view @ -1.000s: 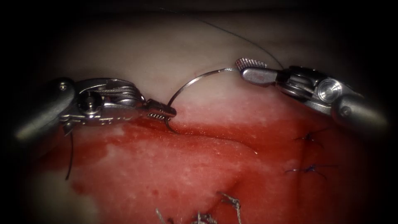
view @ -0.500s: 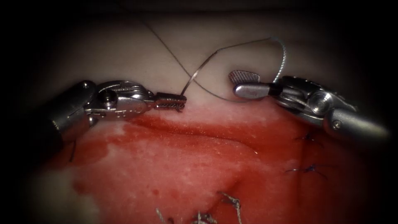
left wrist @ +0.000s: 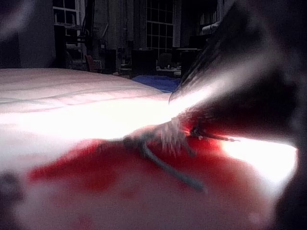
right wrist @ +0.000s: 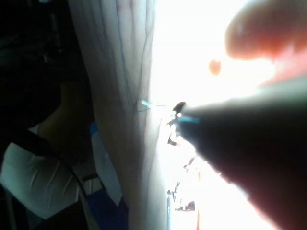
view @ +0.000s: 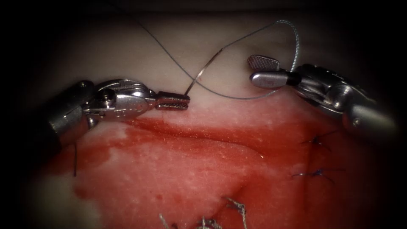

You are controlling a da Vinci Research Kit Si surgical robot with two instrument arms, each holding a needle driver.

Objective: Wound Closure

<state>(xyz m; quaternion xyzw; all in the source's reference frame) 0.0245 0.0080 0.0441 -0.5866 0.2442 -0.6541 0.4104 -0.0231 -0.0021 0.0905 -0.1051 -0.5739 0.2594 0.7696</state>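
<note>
Endoscope view: my left tool [view: 180, 101] has its jaws closed on the needle [view: 202, 74] near one end. My needle is out of the tissue [view: 178, 169] and sticks up and to the right, above the cut [view: 199, 136]. My right tool [view: 263, 71] has its jaws open and holds nothing. My thread [view: 237, 96] runs from the needle's far end, loops up by my right tool, then curves back and crosses the needle. Red fluid [view: 127, 146] lies on the tissue. I see 2 stitches [view: 316, 157] on the right
</note>
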